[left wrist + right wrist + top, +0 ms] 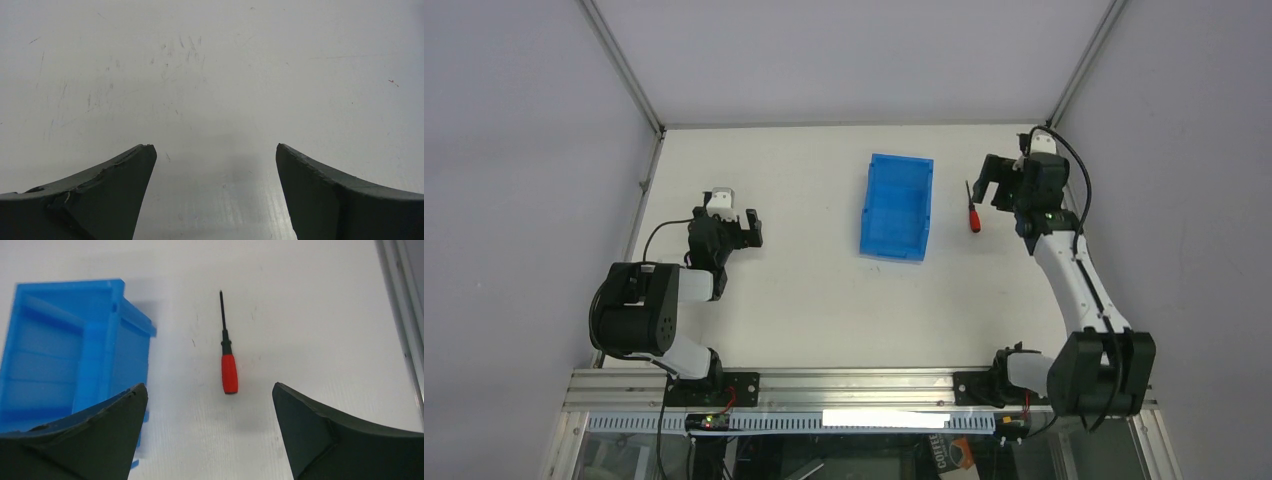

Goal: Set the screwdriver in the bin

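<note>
On the bench (804, 300), just to the right-arm side of the bin (896, 207), the screwdriver (228, 367) is being supported flat. It is not being touched by the bin wall, and a strip of bare bench is being left between the two. Its thin black shaft is being pointed toward the bin's far end, roughly parallel to the bin's long wall, with the red handle toward the near end. The interior of the bin is being shown with nothing visible inside.

The right hand (992, 190) is being held over the bench just beyond the screwdriver, on the side away from the bin. Its fingers are being kept spread wide, and nothing is being gripped. In the right wrist view the screwdriver is being framed in the gap ahead of the two fingertips, clear of both.

The left hand (216, 146) is being held well apart from the bin on its opposite side. Its fingers are likewise being kept spread, with only scratched bench surface being shown between them.
</note>
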You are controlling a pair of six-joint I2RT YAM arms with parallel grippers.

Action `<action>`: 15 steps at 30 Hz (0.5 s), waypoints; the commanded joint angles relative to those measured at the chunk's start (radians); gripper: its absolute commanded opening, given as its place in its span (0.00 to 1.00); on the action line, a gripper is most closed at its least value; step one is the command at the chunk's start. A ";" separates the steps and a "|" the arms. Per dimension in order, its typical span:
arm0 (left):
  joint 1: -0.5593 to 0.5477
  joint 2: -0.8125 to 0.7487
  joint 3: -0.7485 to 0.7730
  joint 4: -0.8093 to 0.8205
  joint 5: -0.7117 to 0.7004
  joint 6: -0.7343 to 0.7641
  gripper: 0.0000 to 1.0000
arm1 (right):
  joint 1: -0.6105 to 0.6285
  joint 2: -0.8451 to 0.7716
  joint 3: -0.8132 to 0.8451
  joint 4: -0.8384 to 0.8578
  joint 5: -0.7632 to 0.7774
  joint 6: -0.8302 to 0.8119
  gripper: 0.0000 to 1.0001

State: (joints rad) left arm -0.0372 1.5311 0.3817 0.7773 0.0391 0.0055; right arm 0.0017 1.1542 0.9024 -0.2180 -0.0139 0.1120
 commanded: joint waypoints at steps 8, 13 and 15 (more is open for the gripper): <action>0.005 -0.024 -0.001 0.031 0.015 -0.018 0.99 | 0.001 0.534 0.410 -0.435 -0.001 -0.062 0.91; 0.006 -0.024 -0.001 0.031 0.015 -0.020 0.99 | 0.001 0.718 0.502 -0.445 0.006 -0.078 0.83; 0.005 -0.024 -0.001 0.030 0.016 -0.018 0.99 | 0.001 0.762 0.521 -0.455 0.006 -0.079 0.76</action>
State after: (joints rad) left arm -0.0372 1.5311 0.3817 0.7773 0.0391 0.0055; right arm 0.0017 1.8526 1.3453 -0.6323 -0.0147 0.0544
